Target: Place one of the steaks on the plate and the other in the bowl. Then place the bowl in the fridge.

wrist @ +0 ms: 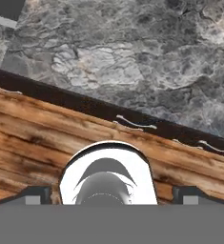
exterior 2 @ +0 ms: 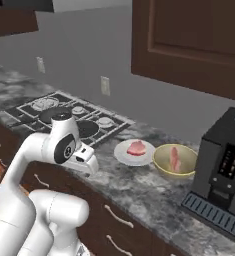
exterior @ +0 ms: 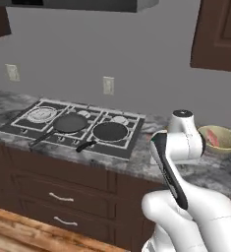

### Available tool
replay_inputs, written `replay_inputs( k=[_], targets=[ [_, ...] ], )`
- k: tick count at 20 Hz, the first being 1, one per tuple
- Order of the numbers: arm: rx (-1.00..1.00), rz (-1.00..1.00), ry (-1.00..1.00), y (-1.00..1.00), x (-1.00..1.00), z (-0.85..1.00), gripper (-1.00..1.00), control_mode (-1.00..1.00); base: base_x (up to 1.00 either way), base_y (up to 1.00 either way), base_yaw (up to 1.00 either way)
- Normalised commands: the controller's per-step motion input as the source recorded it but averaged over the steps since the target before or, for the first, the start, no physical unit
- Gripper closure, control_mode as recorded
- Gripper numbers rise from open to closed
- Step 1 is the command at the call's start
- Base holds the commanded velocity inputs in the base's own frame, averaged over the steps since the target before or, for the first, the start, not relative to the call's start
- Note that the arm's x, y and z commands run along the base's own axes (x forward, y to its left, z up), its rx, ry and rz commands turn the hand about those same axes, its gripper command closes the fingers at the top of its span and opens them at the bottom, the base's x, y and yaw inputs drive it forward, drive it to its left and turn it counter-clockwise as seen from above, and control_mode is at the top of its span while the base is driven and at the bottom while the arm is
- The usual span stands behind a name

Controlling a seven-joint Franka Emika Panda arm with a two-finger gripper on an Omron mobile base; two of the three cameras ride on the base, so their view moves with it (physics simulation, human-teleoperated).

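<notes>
No writing is legible; one steak [exterior 2: 136, 148] lies on the plate [exterior 2: 123, 155], another steak [exterior 2: 175, 159] in the bowl [exterior 2: 161, 164] at its 3 o'clock; the hand [wrist: 111, 194] is spread open, empty.

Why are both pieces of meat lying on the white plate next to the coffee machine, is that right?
Not quite. One steak lies on the plate; the other steak is in the yellowish bowl beside it, between the plate and the coffee machine. The right base view shows this.
</notes>
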Motion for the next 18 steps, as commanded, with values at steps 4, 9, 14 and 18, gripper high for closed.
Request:
replay_inputs(
  k=[4,9,14,18],
  targets=[
    [0.0,0.0,0.0,0.0,0.0,0.0,-1.0,1.0,-0.17,0.56,0.97],
    [0.0,0.0,0.0,0.0,0.0,0.0,-1.0,1.0,-0.03,0.52,0.9],
    [0.0,0.0,0.0,0.0,0.0,0.0,-1.0,1.0,0.0,0.58,0.81],
    [0.0,0.0,0.0,0.0,0.0,0.0,-1.0,1.0,0.0,0.53,0.8]
  ],
)
